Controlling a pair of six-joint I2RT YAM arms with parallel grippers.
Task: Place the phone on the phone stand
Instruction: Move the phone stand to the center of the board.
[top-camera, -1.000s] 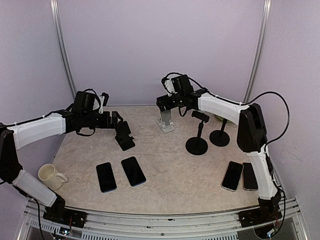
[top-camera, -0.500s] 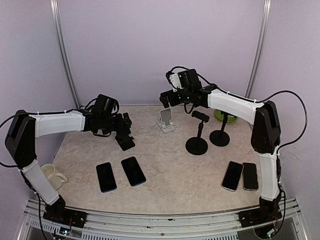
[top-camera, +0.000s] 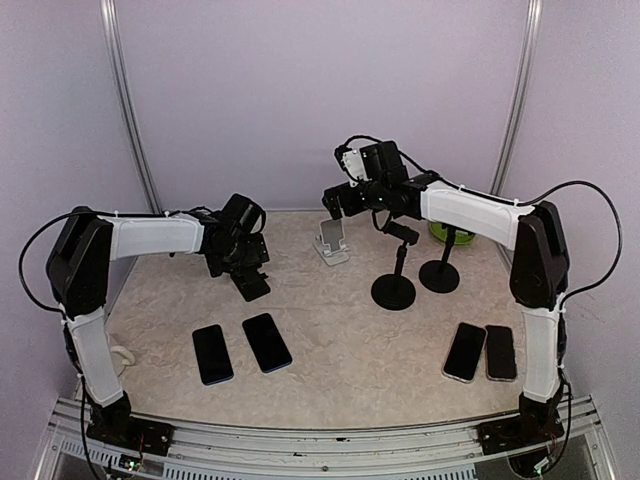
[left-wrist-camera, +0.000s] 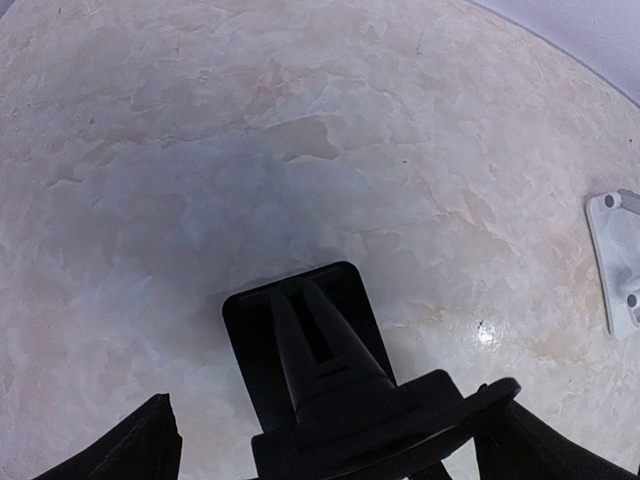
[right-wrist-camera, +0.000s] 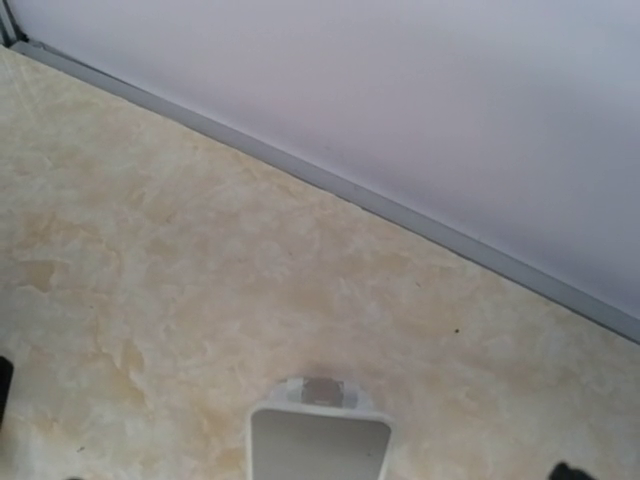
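Left gripper (top-camera: 243, 256): wide, holding nothing. Wrist view shows my fingers (left-wrist-camera: 140, 445) spread either side of the black wedge-shaped phone stand (left-wrist-camera: 305, 345), which sits on the beige marbled tabletop (left-wrist-camera: 200, 150). Can't tell if either finger touches it.

Right gripper (top-camera: 338, 199): hovers above the white plastic phone stand (right-wrist-camera: 320, 440) by the back wall. It's wide open, though that wrist view only shows dark slivers at the frame edges.

No phone in hand. The closest black slab phone (top-camera: 267, 342) lies flat at near left, well apart from my left gripper, with a second black phone (top-camera: 212, 354) just beside it. There are two more dark phones (top-camera: 464, 351) at near right. My read is that the pick hasn't started.

Risks from here:
- Pulling the left arm out sideways could catch the black stand and shove or tip it. It looks light.
- A phone lying flat gives only thin edges to pinch. It will likely skid on the smooth top or slip in the grip.
- The left phones lie close together, so a wide approach could nudge the neighbour.
- Reaching for the right-hand phones takes my right forearm past the black round-base pole stands (top-camera: 393, 288), which it could clip.
- Setting a phone down off-centre on a stand could topple it.
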